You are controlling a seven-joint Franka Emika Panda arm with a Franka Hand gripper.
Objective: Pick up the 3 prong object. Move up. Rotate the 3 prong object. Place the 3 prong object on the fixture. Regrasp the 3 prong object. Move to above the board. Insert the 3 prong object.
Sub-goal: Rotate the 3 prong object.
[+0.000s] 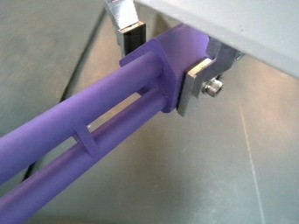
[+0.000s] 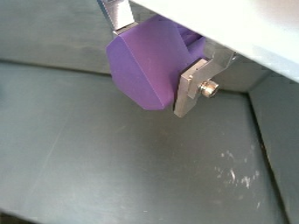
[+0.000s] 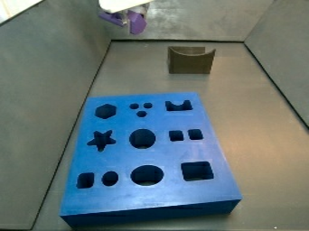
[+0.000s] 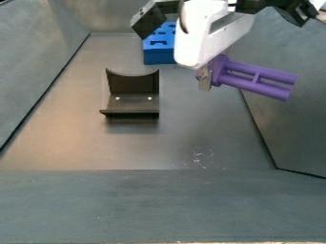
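Note:
My gripper (image 1: pixel 163 63) is shut on the 3 prong object (image 1: pixel 111 109), a light-purple piece whose flat base sits between the silver fingers (image 1: pixel 198 84). Its long prongs stick out sideways. In a wrist view the base (image 2: pixel 142 66) faces the camera, clamped by the gripper (image 2: pixel 156 58). In a side view the gripper (image 4: pixel 207 76) holds the object (image 4: pixel 258 79) in the air, off to the side of the dark fixture (image 4: pixel 132 93) and higher than it. The blue board (image 3: pixel 151 149) lies flat on the floor, with the fixture (image 3: pixel 190 60) beyond it and the gripper (image 3: pixel 126 13) near the back wall.
Grey walls (image 3: pixel 49 81) enclose the dark floor (image 4: pixel 140 162) on all sides. A few pale scratches (image 2: pixel 239 171) mark the floor below the gripper. Part of the board (image 4: pixel 158 46) shows behind the fixture.

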